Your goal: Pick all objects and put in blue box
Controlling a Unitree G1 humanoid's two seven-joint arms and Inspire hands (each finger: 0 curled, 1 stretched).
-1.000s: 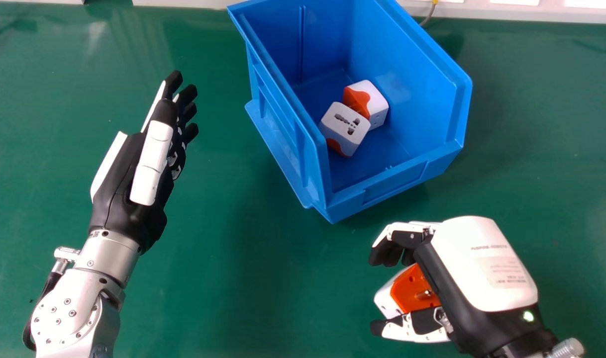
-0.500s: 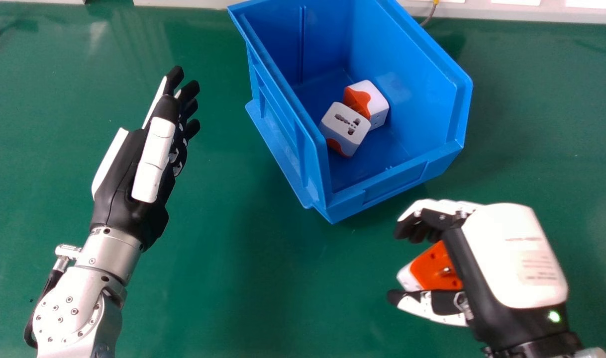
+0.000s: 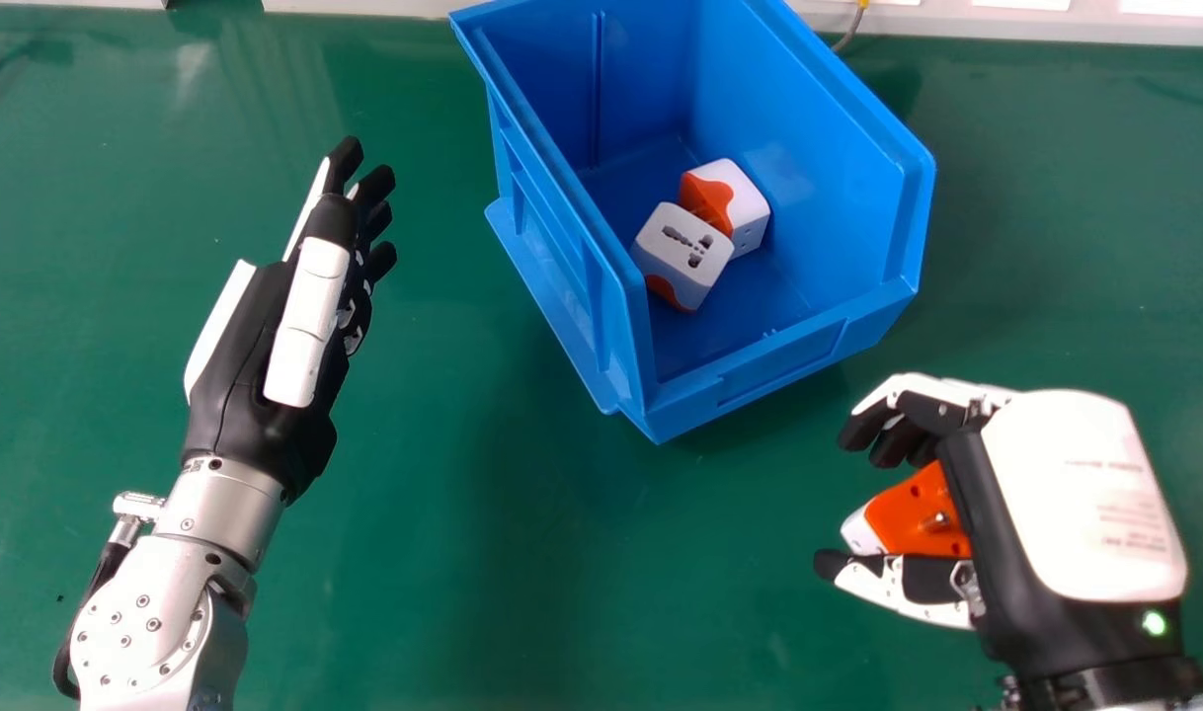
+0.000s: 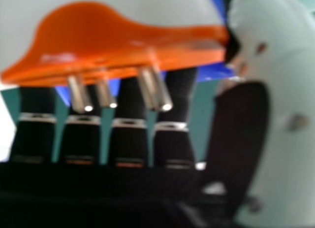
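across the full frame of the head view, green table (image 3: 414, 592), the support. upper centre: blue box (image 3: 779, 360), open side up, essentially unmoved. l. side, lower to mid frame: l. hand (image 3: 236, 385), idle, fingers straight & close together, pinching nothing. lower r.: r. hand (image 3: 1066, 494), fingers curled opp. thumb, w/ held adapter (image 3: 918, 509) pinched btwn; it has just shifted r. & slightly up the frame, carrying its load along.

note: the load is now below & r. of the box's near corner, still outside, so the move has not yet brought it over the opening; prob. a swing round for entry, though direction of next travel can't be told. remaining step, as judged: bring over rim, lower, release.

inside box, nr. centre: nearer adapter (image 3: 682, 257), tilted, & farther adapter (image 3: 750, 212) just beside. smallest: metal prongs (image 4: 157, 92) of the held one, r. hand view, pointing away from its white body.
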